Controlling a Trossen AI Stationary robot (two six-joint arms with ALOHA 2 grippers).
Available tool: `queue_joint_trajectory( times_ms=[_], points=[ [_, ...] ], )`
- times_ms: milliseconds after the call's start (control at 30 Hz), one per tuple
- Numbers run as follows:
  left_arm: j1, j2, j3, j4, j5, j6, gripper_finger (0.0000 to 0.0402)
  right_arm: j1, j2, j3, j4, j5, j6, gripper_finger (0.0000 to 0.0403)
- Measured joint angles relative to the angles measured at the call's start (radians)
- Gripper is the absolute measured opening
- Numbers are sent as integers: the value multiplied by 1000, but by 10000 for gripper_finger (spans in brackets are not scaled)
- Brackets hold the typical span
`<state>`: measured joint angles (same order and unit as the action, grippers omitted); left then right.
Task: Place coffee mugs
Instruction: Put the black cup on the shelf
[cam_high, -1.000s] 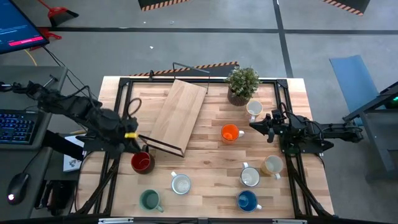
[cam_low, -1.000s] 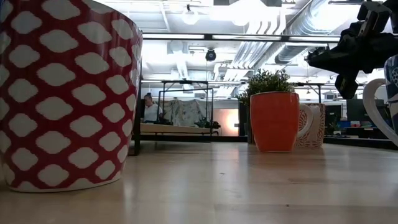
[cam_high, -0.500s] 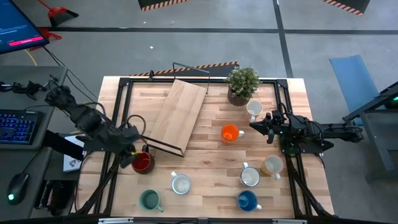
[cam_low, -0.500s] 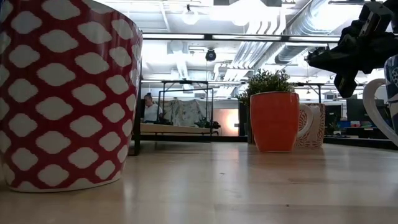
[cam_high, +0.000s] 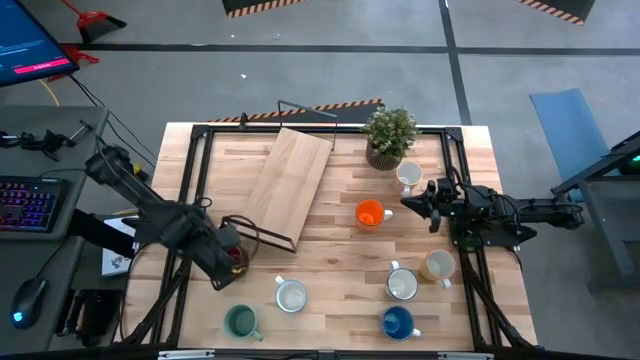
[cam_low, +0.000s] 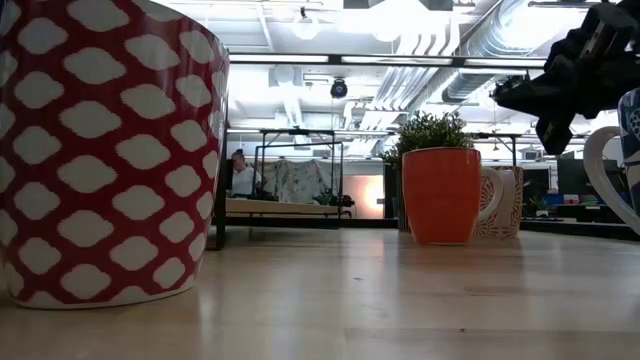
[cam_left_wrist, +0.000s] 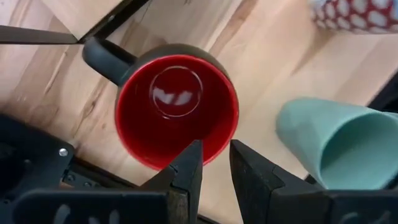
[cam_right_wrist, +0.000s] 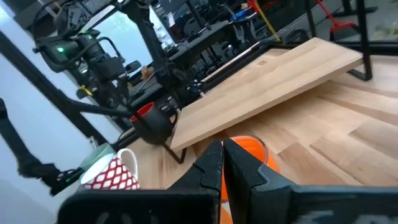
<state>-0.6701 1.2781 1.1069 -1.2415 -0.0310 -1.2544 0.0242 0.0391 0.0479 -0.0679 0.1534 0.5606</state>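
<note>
The dark red mug (cam_left_wrist: 177, 109), dark outside with a dark handle (cam_left_wrist: 102, 56), stands upright on the table's near left (cam_high: 238, 257). My left gripper (cam_left_wrist: 216, 152) points straight down over its near rim, open by a narrow gap. One finger is over the red inside and the other is outside the wall. In the high view this gripper (cam_high: 226, 262) covers most of the mug. My right gripper (cam_high: 405, 203) hangs level and shut above the table at the right, beside the orange mug (cam_high: 371, 213).
A teal mug (cam_high: 241, 321) and a white patterned mug (cam_high: 291, 296) stand near the front. White (cam_high: 402, 284), tan (cam_high: 438, 265) and blue (cam_high: 398, 322) mugs stand at the right. A wooden board (cam_high: 285, 185) leans on a wire rack. A potted plant (cam_high: 390, 135) and a white mug (cam_high: 409, 174) stand at the back.
My left gripper has come down and toward the table's near edge, from beside the rack to over the dark red mug. Its wrist has turned until it points straight down. The mug has stayed in place.
</note>
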Motion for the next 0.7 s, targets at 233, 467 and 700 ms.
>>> queue_joint_trajectory(
  times_ms=[233,467,700],
  points=[
    [11,66,0,-10,75,-78,71,0,0,0,-7,-56,-19,0],
    [11,64,0,-18,80,-122,72,0,0,0,-8,-57,3,1],
    [11,62,0,-18,82,-123,101,0,0,0,-8,-56,7,38]
  ],
)
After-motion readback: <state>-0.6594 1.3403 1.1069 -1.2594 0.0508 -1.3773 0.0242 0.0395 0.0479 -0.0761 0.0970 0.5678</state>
